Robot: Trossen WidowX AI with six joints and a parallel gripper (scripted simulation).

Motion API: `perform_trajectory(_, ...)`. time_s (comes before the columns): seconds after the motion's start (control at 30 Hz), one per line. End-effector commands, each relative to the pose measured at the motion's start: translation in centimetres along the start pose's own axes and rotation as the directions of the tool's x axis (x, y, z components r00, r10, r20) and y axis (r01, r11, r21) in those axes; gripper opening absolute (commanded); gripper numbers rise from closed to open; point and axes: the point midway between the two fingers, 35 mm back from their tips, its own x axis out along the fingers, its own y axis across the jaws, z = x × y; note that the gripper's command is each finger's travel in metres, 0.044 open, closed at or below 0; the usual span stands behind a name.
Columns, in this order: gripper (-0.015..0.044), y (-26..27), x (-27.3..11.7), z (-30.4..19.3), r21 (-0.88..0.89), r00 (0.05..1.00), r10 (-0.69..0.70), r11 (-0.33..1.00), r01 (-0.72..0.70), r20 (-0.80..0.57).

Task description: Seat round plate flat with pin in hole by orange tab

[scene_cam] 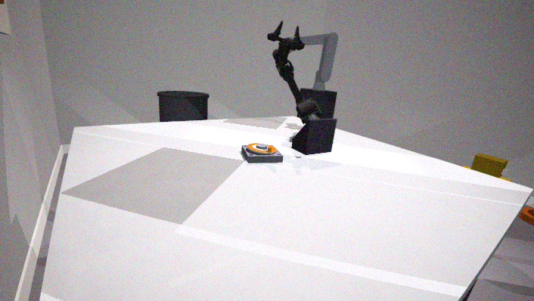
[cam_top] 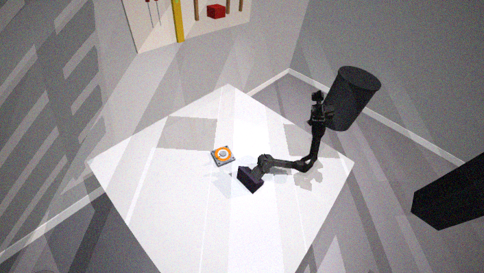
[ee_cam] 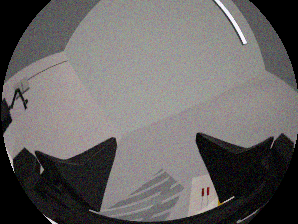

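- The gripper (scene_cam: 287, 33) is raised high above the table (scene_cam: 340, 212), its two pointed fingers (scene_cam: 279, 29) spread wide apart with nothing between them, tips aimed upward and away from the work.
- Far below the fingers and well apart from them, the round plate (scene_cam: 261, 148) with its orange ring sits on the post (cam_top: 223, 153) of the grey square base (scene_cam: 262, 156), which lies just beside the arm's dark pedestal (scene_cam: 315, 135).
- The orange tab (scene_cam: 270, 150) shows at the plate's edge on the pedestal side; the pin and hole are too small to make out, so the plate's tilt cannot be confirmed.
- The wrist view shows only wall and part of the wall board beyond the fingertips, so the arm looks parked, the approach apparently not yet begun.
- The next move likely calls for swinging down over the plate to turn it.
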Motion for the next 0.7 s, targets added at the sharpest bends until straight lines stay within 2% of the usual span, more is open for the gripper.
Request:
perform_trajectory(0.0,0.0374,-0.1,0.2,-0.4,0.0,1.0,-0.002,1.0,0.002,-0.015)
perform_trajectory(0.03,0.0347,-0.2,0.9,-1.7,0.003,0.998,-0.008,1.0,0.009,-0.059)
perform_trajectory(0.13,0.0269,-0.9,4.2,-8.3,0.183,0.967,0.011,0.982,0.036,-0.253)
perform_trajectory(0.23,0.019,-1.0,5.8,-12.8,0.292,0.925,0.038,0.953,0.08,-0.379)
perform_trajectory(0.33,0.0111,-1.3,6.7,-14.8,0.329,0.909,0.012,0.934,0.138,-0.416)
perform_trajectory(0.47,0.0006,0.4,8.3,-24.7,0.492,0.745,0.12,0.817,0.301,-0.656)
perform_trajectory(0.57,0.0,1.4,8.3,-28.1,0.517,0.668,0.165,0.771,0.371,-0.725)
perform_trajectory(0.67,0.0,3.7,7.5,-34.2,0.515,0.494,0.254,0.687,0.513,-0.831)
